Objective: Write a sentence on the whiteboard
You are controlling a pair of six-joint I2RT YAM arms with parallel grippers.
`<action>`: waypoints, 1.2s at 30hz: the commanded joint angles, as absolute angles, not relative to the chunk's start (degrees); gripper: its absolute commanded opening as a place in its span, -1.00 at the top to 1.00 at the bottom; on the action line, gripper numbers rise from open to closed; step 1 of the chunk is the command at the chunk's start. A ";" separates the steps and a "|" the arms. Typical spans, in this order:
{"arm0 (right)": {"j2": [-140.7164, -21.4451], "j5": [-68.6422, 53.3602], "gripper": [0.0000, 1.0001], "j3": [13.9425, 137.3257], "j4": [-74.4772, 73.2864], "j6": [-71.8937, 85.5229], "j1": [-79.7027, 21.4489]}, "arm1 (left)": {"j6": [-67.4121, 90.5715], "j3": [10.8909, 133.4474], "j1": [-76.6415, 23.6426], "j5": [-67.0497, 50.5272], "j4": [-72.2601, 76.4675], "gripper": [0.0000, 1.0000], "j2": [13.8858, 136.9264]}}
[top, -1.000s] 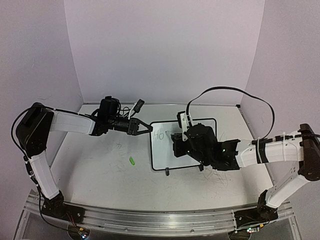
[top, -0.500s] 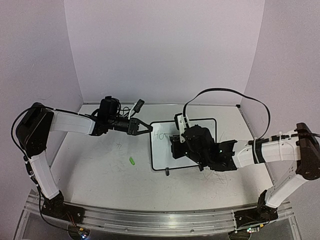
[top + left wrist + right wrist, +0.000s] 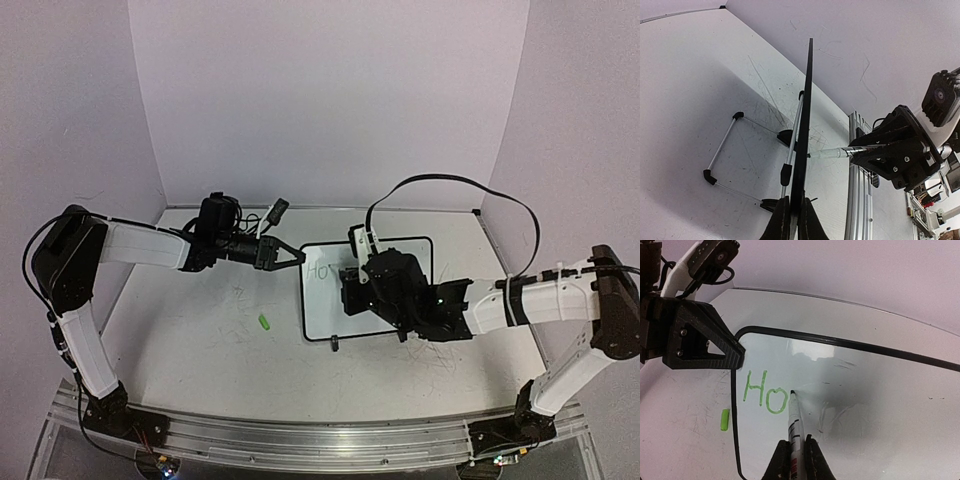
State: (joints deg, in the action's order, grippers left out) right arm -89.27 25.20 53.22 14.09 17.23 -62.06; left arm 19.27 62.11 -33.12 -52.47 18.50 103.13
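My right gripper (image 3: 794,454) is pinching a marker (image 3: 793,422), its tip meeting the whiteboard (image 3: 855,390) just right of "Ho", the only green lettering (image 3: 762,392) written so far. I judge most of the sentence remains. The board stands mid-width around the middle of the table's (image 3: 200,340) depth, its left edge clamped in my left gripper (image 3: 794,205). A small green piece (image 3: 724,419), perhaps the marker's cap, lies on the table beside that edge. Nothing blocks the writing area.

Robot lab cell, plain backdrop walls (image 3: 330,100) (aluminium mounting rail (image 3: 300,437))
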 commanded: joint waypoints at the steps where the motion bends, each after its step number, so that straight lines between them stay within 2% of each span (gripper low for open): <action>1: -90.28 27.42 1.00 55.67 13.47 17.92 -61.95 | 19.86 62.11 -33.58 -54.93 19.43 1.00 100.47; 36: -89.06 25.52 1.00 50.56 11.54 24.90 -64.74 | 19.86 62.00 -33.63 -54.93 19.42 1.00 100.11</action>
